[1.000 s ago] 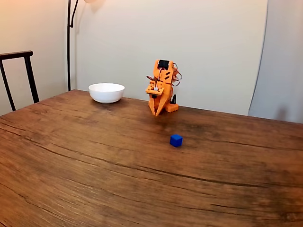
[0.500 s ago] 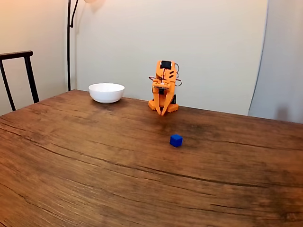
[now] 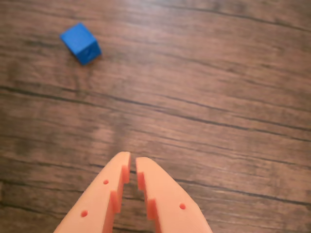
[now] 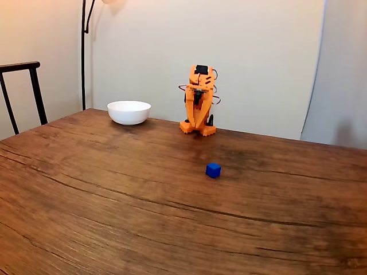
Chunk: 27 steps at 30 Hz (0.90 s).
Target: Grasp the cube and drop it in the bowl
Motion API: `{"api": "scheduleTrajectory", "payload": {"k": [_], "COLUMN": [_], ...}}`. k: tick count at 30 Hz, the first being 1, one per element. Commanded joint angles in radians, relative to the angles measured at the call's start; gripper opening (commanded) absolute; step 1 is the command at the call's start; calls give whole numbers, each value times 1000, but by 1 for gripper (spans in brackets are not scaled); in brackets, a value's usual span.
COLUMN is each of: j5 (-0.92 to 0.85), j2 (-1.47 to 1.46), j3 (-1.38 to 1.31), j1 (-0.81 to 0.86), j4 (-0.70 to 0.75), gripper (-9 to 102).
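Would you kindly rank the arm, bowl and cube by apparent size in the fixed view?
1. Arm, as it stands clearly taller than the bowl is wide.
2. Bowl.
3. Cube, clearly smallest.

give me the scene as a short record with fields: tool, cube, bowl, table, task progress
tool: tool above bare wood, jaws nearly closed, holding nothing
cube: blue cube alone on the table, upper left of the tool in the wrist view
bowl: white bowl near the far edge, left of the orange arm in the fixed view
table: brown wooden table
task progress: cube not yet grasped
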Motion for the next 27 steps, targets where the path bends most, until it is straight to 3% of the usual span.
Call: {"api": "scheduleTrajectory", "payload": {"k": [1,8,17,27], "j5": [26,127,132,132], "j2": [-86,-456,-764,-930], "j3": [-222,-494,-661,-652], "j1": [-15,-9,-15,-23], "j4": [-37,-51,-57,-267], "gripper": [0,0,0,0]}}
